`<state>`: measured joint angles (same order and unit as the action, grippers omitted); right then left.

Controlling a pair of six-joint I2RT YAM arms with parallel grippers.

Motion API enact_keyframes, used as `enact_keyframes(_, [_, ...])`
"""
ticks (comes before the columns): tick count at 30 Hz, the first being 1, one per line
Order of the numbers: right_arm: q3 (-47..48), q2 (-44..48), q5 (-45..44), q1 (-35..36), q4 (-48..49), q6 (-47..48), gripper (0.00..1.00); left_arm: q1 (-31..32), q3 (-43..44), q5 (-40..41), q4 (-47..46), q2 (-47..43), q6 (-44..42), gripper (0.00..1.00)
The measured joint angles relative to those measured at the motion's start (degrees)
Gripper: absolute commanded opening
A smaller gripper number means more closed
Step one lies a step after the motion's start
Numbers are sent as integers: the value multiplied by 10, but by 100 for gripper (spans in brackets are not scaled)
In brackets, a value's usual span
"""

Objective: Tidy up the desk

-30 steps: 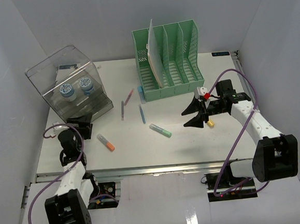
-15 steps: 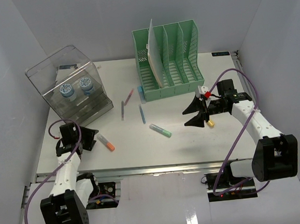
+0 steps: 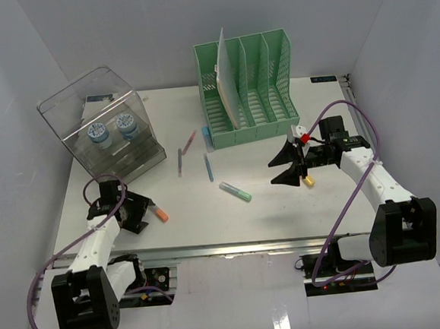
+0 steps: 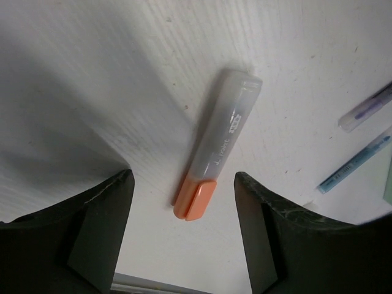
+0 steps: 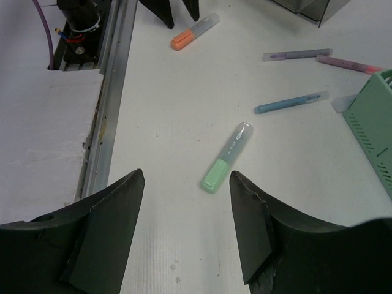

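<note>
The white desk (image 3: 285, 213) holds scattered pens. An orange-capped highlighter (image 3: 158, 212) lies at the front left. My left gripper (image 3: 144, 214) is open and low beside it. In the left wrist view the gripper (image 4: 182, 179) has the highlighter's orange cap (image 4: 195, 199) between its spread fingers, not touching them. A green-capped highlighter (image 3: 236, 191) lies mid-desk. My right gripper (image 3: 272, 173) is open and empty, raised to its right. In the right wrist view the gripper (image 5: 187, 177) faces the green highlighter (image 5: 228, 157).
A purple pen (image 3: 180, 161), a pink pen (image 3: 191, 141) and a blue pen (image 3: 208, 167) lie before the green file rack (image 3: 248, 86). A yellow-capped marker (image 3: 308, 180) lies under the right arm. A clear plastic box (image 3: 103, 128) stands back left. The metal rail (image 3: 249, 246) edges the front.
My left gripper has swung right and forward from beside the clear box to the orange highlighter. The right arm has barely moved.
</note>
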<state>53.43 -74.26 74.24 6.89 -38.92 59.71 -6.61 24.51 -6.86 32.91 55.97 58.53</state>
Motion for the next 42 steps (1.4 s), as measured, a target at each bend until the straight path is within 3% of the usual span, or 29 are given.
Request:
enact_keyframes(9, [0,0,-3,-1,0,-2,66,94,78,42,24,119,32,80])
enact_keyframes(15, [0,0,-3,-1,0,-4,66,146,95,83,44,143,70,70])
enact_keyframes(20, [0,1,-3,-1,0,-4,66,154,94,97,54,143,79,56])
enact_keyframes(34, [0,15,-1,-1,0,-6,66,172,144,119,96,220,15,56])
enact_keyframes(35, [0,15,0,-1,0,-6,66,174,147,121,99,225,10,53])
enact_keyframes(38, [0,16,1,-1,0,-6,66,183,152,130,107,233,-2,28])
enact_keyframes(42, [0,16,1,-1,0,-6,66,193,152,138,107,222,-15,8])
